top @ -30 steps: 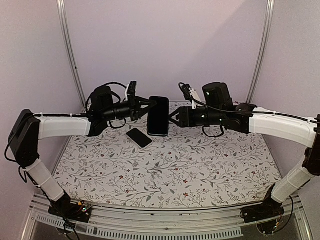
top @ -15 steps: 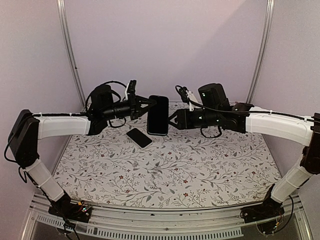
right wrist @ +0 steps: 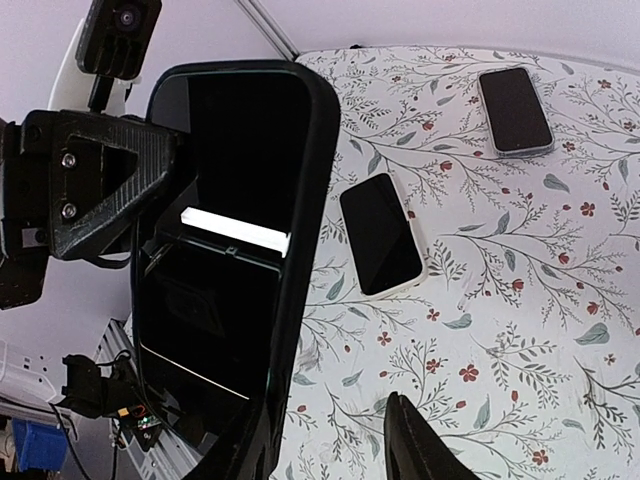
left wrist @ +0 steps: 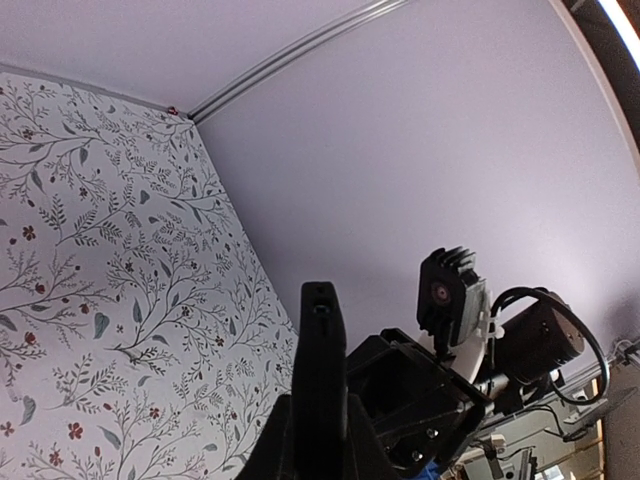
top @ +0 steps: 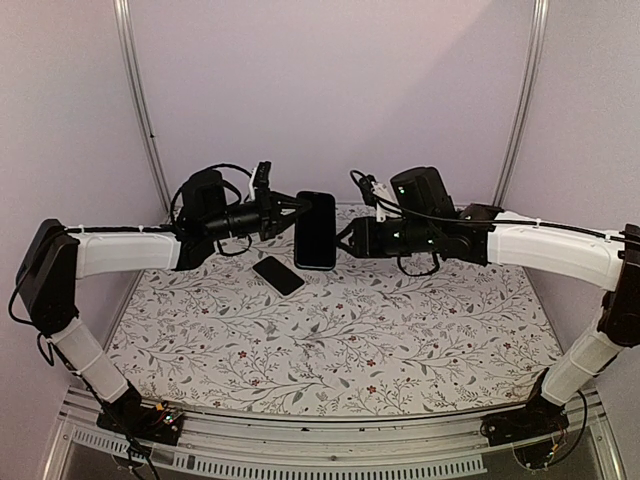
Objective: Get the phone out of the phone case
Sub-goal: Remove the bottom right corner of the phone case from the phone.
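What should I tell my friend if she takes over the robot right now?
Left gripper: shut on the phone, holding it upright in the air by one long edge.
Right gripper: open, one finger either side of the phone's other long edge, not clamped.
Table: one spare phone and a second spare phone lie flat on it.
Done: phone is up between the two arms.
Left: grip that other edge and pull the phone out; the phone case looks to be on still.
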`<control>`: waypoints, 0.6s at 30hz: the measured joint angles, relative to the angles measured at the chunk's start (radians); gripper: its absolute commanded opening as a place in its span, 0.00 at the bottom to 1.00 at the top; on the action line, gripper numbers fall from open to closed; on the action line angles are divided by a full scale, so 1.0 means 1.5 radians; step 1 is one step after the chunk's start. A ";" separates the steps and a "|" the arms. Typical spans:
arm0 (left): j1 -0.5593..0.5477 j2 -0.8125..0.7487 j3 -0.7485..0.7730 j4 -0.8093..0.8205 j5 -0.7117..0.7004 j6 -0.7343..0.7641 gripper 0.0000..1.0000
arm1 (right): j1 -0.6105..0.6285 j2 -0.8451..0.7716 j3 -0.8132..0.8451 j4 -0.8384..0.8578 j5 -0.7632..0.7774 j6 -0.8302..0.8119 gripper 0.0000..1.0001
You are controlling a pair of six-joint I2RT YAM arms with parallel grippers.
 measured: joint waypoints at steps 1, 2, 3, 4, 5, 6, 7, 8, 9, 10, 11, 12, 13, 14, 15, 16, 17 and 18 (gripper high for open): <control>0.000 0.000 0.000 0.001 0.000 -0.001 0.00 | 0.000 0.001 0.003 -0.003 0.000 0.001 0.37; 0.000 0.000 0.000 0.001 -0.002 -0.002 0.00 | 0.000 0.004 0.006 -0.006 0.001 0.002 0.37; 0.000 0.000 0.000 0.001 -0.003 -0.002 0.00 | 0.000 0.006 0.009 -0.008 0.002 0.003 0.36; 0.000 0.000 -0.001 0.001 -0.005 -0.002 0.00 | 0.000 0.009 0.013 -0.013 0.004 0.003 0.35; 0.000 0.000 -0.001 0.000 -0.008 -0.001 0.00 | 0.000 0.013 0.017 -0.017 0.009 0.004 0.35; 0.000 0.000 -0.001 -0.002 -0.012 0.001 0.00 | 0.000 0.017 0.021 -0.021 0.015 0.005 0.34; 0.000 0.000 -0.001 -0.004 -0.016 0.002 0.00 | 0.000 0.021 0.027 -0.028 0.024 0.006 0.34; 0.000 0.000 -0.001 -0.005 -0.020 0.005 0.00 | 0.001 0.024 0.030 -0.032 0.032 0.007 0.34; 0.000 0.000 -0.001 -0.006 -0.024 0.008 0.00 | 0.001 0.028 0.034 -0.036 0.040 0.007 0.34; 0.000 0.000 -0.001 -0.009 -0.028 0.010 0.00 | 0.003 0.031 0.038 -0.041 0.049 0.007 0.33; 0.000 0.000 -0.001 -0.013 -0.031 0.011 0.00 | 0.004 0.034 0.039 -0.043 0.055 0.007 0.33; 0.000 0.000 -0.001 -0.016 -0.034 0.013 0.00 | 0.005 0.035 0.039 -0.044 0.061 0.007 0.33; 0.000 0.000 -0.001 -0.018 -0.036 0.014 0.00 | 0.007 0.036 0.039 -0.045 0.066 0.007 0.34; 0.000 0.000 -0.001 -0.018 -0.036 0.015 0.00 | 0.008 0.037 0.040 -0.046 0.069 0.007 0.33; 0.000 0.000 -0.001 -0.017 -0.036 0.015 0.00 | 0.009 0.038 0.040 -0.045 0.071 0.007 0.33; 0.000 0.000 -0.002 -0.015 -0.036 0.014 0.00 | 0.010 0.038 0.040 -0.043 0.070 0.007 0.34; 0.000 0.000 -0.004 -0.012 -0.036 0.012 0.00 | 0.010 0.038 0.040 -0.042 0.066 0.006 0.33; 0.000 0.000 -0.009 -0.003 -0.036 0.008 0.00 | 0.010 0.039 0.040 -0.040 0.059 0.006 0.33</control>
